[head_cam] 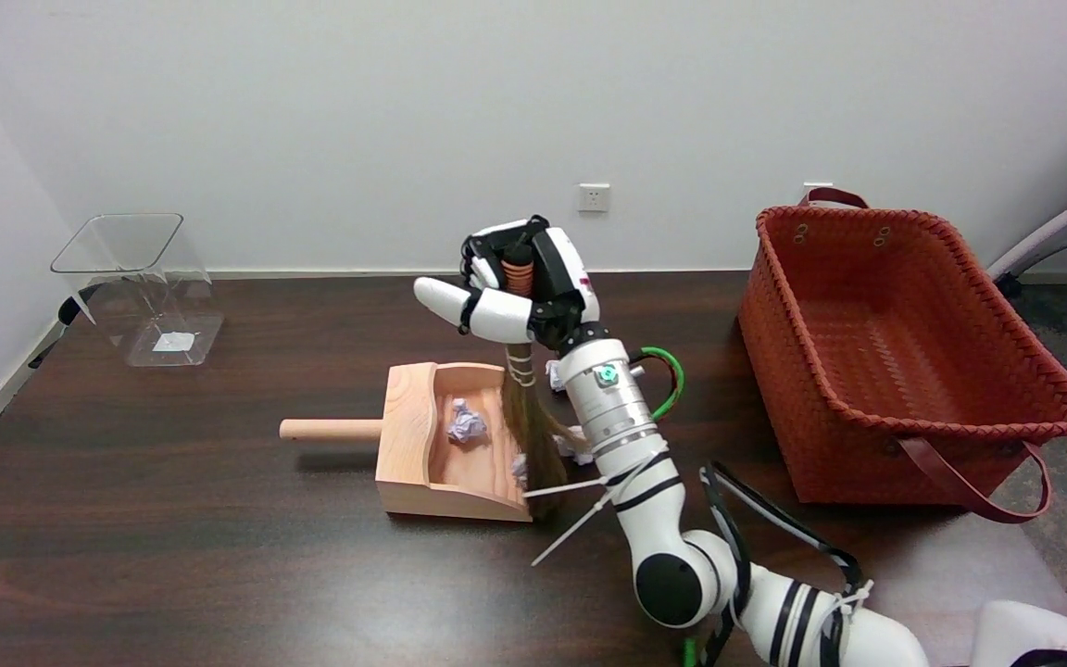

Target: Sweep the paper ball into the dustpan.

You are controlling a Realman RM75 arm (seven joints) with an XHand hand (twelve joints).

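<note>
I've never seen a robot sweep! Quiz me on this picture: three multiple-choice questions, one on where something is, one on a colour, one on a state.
1. Where does the crumpled paper ball with the clearest view lie?
A. Inside the wooden dustpan
B. In the woven basket
C. In the clear bin

2. What colour is the woven basket?
A. Blue
B. Orange-red
C. White

3. What is the right robot hand doing?
A. Hanging open and empty
B. Gripping the small broom by its handle
C. Lifting the dustpan

Answers:
1. A, the ball rests on the dustpan's floor near its back wall.
2. B, its weave is orange-red all over.
3. B, its fingers wrap the broom's handle, with the bristles hanging at the dustpan's mouth.
</note>
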